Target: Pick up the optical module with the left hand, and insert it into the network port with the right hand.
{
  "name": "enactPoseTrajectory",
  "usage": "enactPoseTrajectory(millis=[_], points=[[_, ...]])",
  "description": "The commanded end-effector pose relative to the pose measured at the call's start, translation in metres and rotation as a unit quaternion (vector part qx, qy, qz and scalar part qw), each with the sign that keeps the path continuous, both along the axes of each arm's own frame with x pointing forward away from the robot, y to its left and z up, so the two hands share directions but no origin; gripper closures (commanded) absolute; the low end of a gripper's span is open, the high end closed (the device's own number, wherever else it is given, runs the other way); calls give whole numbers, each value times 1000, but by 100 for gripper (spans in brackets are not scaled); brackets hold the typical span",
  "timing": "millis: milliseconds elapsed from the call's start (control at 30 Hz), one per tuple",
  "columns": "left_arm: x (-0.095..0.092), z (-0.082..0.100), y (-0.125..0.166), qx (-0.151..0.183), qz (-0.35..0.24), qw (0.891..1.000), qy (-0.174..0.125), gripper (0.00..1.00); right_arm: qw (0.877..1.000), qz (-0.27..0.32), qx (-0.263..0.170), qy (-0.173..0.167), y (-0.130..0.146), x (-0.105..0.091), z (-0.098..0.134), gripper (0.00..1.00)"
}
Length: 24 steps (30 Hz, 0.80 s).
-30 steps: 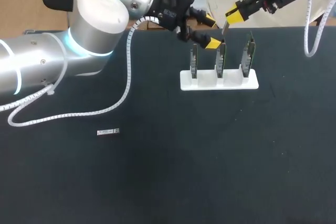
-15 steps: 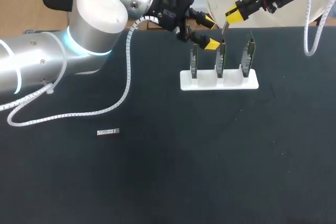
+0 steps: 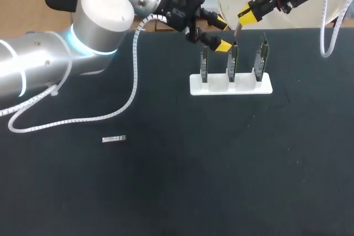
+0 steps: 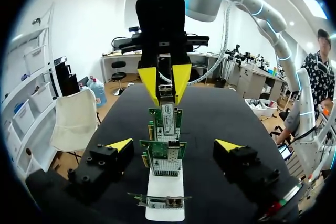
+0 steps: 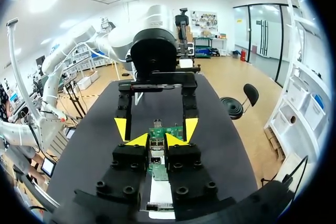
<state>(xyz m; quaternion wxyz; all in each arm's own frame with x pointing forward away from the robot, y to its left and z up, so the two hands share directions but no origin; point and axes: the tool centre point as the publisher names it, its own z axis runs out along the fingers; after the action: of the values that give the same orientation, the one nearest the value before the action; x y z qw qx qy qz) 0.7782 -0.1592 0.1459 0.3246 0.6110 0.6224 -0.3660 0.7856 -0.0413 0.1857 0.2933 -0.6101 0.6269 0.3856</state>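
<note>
Half done by judgement, at insertion: holds module (image 4: 166,94) clamped in right gripper (image 3: 241,17) just above middle card (image 3: 232,62), with left gripper (image 3: 223,34) spread empty close by; next calls for squaring to port (image 4: 167,120) and pushing home.

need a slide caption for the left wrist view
Open left jaws flank the white card rack while the right jaws hold the optical module above the upright cards.

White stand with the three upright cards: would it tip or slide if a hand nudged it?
Probably slides rather than tips: the white stand is a low, wide base flat on the table. Its thin cards stand tall, though, so a push high up might rock it.
</note>
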Motion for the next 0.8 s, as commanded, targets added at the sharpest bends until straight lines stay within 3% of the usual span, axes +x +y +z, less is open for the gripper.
enactPoseTrajectory(millis=[33,800], points=[[5,0,-2,3,-4,1000,3,0,1000,8,-13,-14,2,-1,1,100],[5,0,-2,3,-4,1000,3,0,997,26,-54,-41,11,-7,-8,100]])
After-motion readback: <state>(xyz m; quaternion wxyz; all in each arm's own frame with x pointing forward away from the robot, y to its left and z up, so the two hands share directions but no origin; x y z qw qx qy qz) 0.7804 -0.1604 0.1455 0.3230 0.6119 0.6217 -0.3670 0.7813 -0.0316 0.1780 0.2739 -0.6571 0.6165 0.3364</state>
